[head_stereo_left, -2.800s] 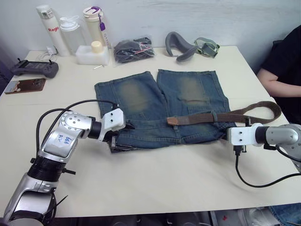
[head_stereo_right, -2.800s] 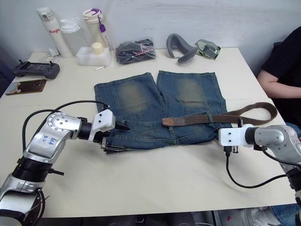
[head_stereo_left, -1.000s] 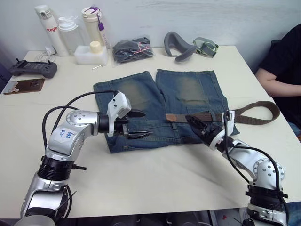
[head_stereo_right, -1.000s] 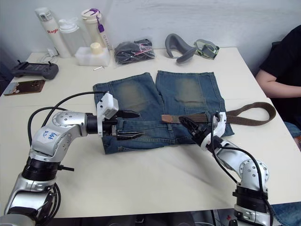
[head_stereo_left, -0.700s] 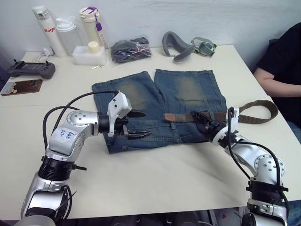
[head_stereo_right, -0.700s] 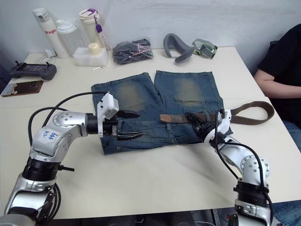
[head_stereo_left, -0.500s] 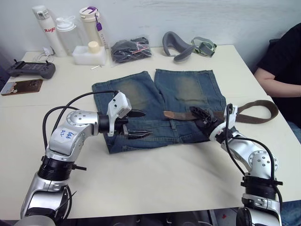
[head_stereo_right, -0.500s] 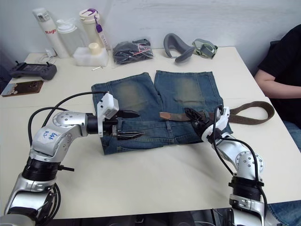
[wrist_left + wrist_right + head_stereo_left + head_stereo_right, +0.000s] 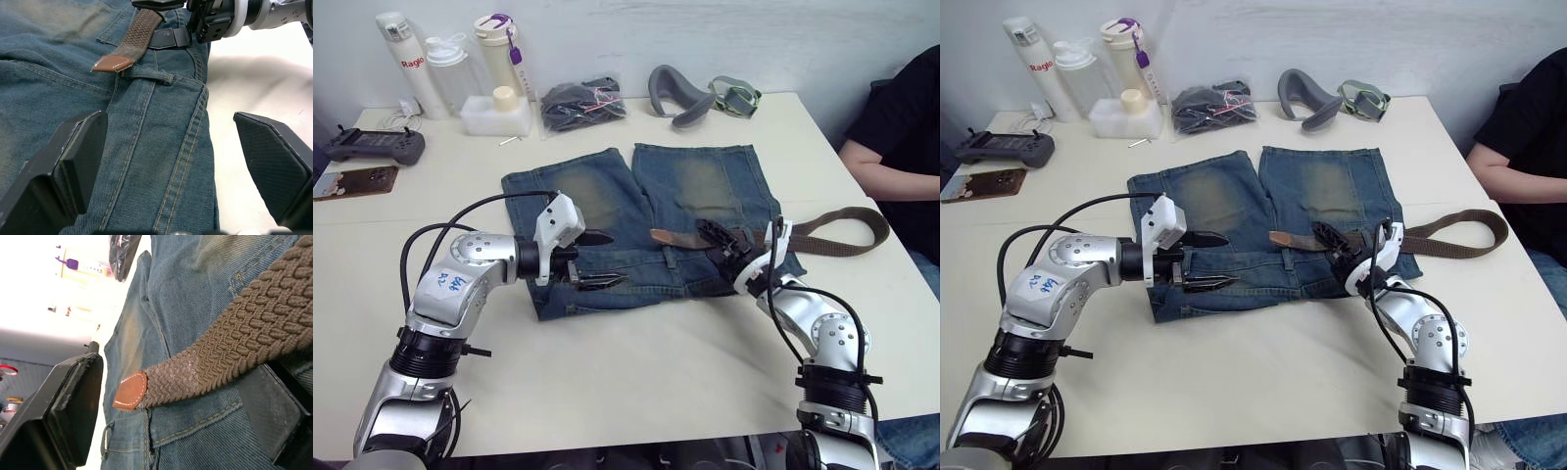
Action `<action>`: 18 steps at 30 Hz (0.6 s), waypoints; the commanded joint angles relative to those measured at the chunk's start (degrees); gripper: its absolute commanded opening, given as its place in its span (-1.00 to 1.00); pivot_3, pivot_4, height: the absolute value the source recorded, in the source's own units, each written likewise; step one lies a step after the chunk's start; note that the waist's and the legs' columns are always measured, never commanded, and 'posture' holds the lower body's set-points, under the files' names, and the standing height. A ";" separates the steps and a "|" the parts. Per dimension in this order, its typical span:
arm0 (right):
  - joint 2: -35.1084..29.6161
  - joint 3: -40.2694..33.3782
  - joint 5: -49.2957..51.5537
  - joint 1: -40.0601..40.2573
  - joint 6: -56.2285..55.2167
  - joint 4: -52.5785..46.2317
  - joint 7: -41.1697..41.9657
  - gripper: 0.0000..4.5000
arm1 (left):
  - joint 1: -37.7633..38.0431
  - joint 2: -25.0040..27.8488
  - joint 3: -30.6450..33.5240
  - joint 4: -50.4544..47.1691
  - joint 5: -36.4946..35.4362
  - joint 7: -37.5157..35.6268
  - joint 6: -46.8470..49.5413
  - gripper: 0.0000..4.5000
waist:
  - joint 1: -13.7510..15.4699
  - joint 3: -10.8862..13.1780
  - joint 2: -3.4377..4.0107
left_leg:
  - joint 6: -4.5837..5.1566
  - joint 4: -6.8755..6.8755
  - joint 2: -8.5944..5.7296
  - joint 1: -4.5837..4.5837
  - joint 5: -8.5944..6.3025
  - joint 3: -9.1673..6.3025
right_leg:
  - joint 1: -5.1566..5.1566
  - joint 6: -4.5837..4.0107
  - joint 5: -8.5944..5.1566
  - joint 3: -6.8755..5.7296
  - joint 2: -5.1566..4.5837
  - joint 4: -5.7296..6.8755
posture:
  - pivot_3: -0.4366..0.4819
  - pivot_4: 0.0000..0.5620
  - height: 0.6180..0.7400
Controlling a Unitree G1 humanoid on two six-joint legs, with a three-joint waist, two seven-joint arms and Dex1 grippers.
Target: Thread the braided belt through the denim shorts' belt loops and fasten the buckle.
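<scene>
I have my left gripper (image 9: 599,259) spread wide over the shorts (image 9: 636,211) waistband at nine o'clock. My right gripper (image 9: 722,245), at three, straddles the belt (image 9: 822,227) but isn't pinching. The tan tip (image 9: 112,63) lies just short of a belt loop (image 9: 146,74); I'd feed it through next.

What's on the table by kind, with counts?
Clothing and wearables: 5 (denim shorts, braided belt, bagged dark bundle, grey headset, green-strapped goggles)
Bottles and containers: 4
Electronics: 2 (controller, phone)
Total: 11
</scene>
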 commanded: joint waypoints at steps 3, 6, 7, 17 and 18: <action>2.50 0.88 1.24 -2.00 1.20 -0.35 0.57 0.95 | 0.49 0.55 1.28 -1.93 -0.27 0.47 -1.38 1.00 | -0.25 0.00 0.00 | -0.06 -0.09 0.01 0.00 0.03 0.02 | -0.14 0.00 0.00 0.00 0.00 0.10 | -0.05 -0.47 1.00; 3.03 1.33 1.63 -2.44 2.47 -0.55 0.71 0.95 | 0.61 0.63 1.23 -1.97 -0.27 0.65 -1.52 1.00 | -0.28 0.00 0.00 | -0.11 -0.13 0.04 -0.02 0.04 0.03 | -0.21 0.00 0.00 -0.01 0.02 0.13 | -0.05 -0.47 1.00; 3.19 1.41 1.01 -2.68 2.35 0.11 0.79 0.72 | 0.63 0.62 1.19 -1.98 -0.26 0.71 -1.56 1.00 | -0.23 0.00 0.00 | -0.11 -0.13 0.04 -0.03 0.04 0.03 | -0.22 0.00 0.00 -0.01 0.02 0.14 | -0.05 -0.47 1.00; 3.09 -1.15 -0.92 -3.45 0.55 2.42 0.89 -0.98 | 0.66 0.44 0.71 -1.62 0.02 0.81 -2.06 1.00 | 0.03 0.01 0.01 | -0.07 -0.02 -0.01 -0.04 0.03 0.04 | -0.11 -0.01 0.00 -0.01 -0.02 0.05 | -0.05 -0.47 1.00; 2.84 -1.77 -0.22 -3.17 0.65 1.57 0.78 -0.98 | 0.73 0.44 0.68 -1.61 0.02 0.82 -2.09 1.00 | 0.08 0.00 0.01 | -0.07 -0.03 -0.02 -0.05 0.03 0.04 | -0.12 -0.01 0.00 -0.01 -0.02 0.06 | -0.05 -0.47 1.00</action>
